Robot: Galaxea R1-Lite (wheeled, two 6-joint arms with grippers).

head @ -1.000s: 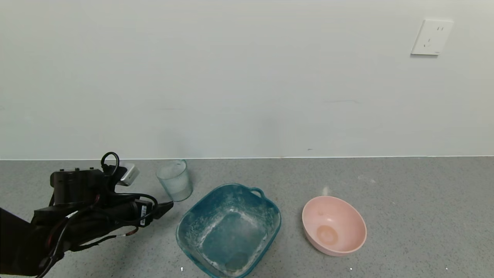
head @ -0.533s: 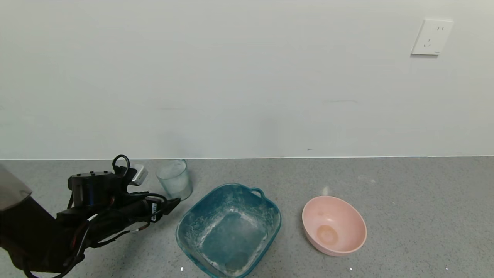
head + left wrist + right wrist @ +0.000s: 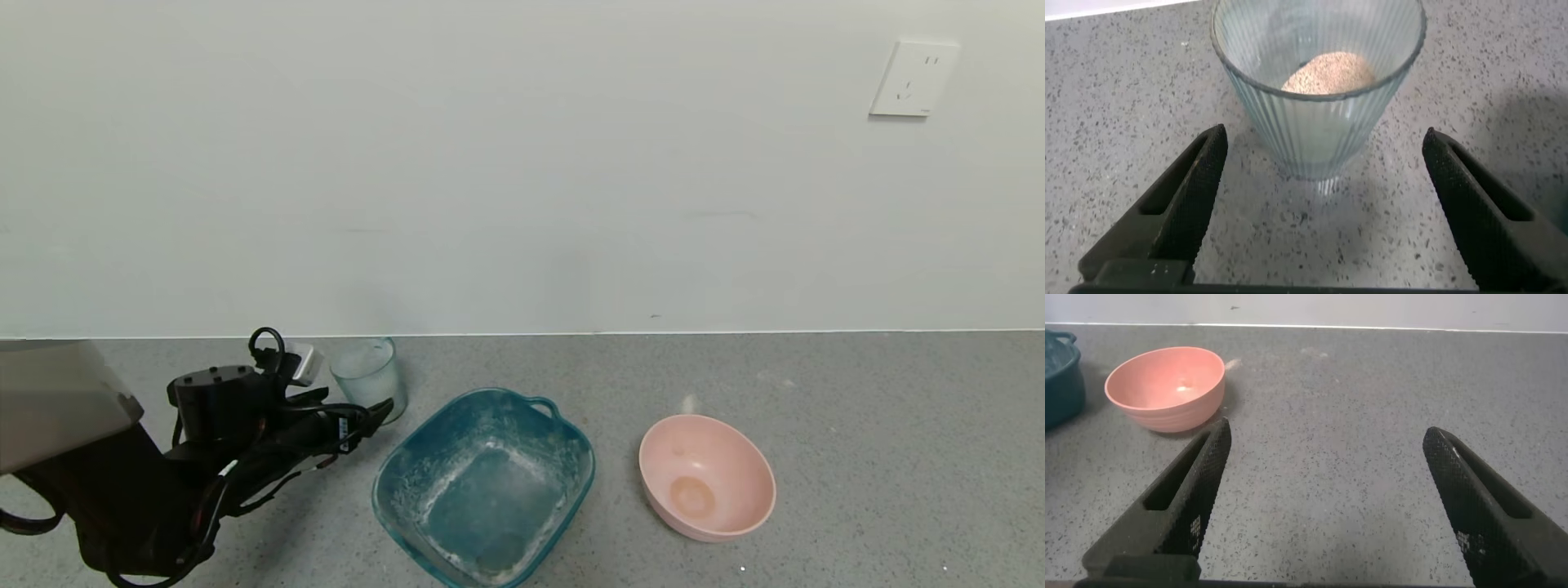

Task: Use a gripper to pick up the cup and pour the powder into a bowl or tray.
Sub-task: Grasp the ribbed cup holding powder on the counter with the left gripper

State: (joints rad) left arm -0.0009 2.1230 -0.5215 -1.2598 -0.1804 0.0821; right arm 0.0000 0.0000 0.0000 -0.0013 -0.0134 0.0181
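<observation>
The ribbed pale blue-grey cup stands upright on the grey counter near the wall, left of the teal tray. In the left wrist view the cup holds a small heap of beige powder. My left gripper is open just short of the cup; in its wrist view the gripper has its fingers spread wider than the cup, with the cup just beyond the tips. The tray is smeared with white dust. My right gripper is open and empty over bare counter, out of the head view.
A round pink bowl sits right of the tray; it also shows in the right wrist view. The wall runs close behind the cup. A wall socket is at the upper right. A grey part of my left arm shows at far left.
My left arm has moved right and toward the wall, bringing its open gripper up to the cup. The cup, tray and bowl have not moved.
</observation>
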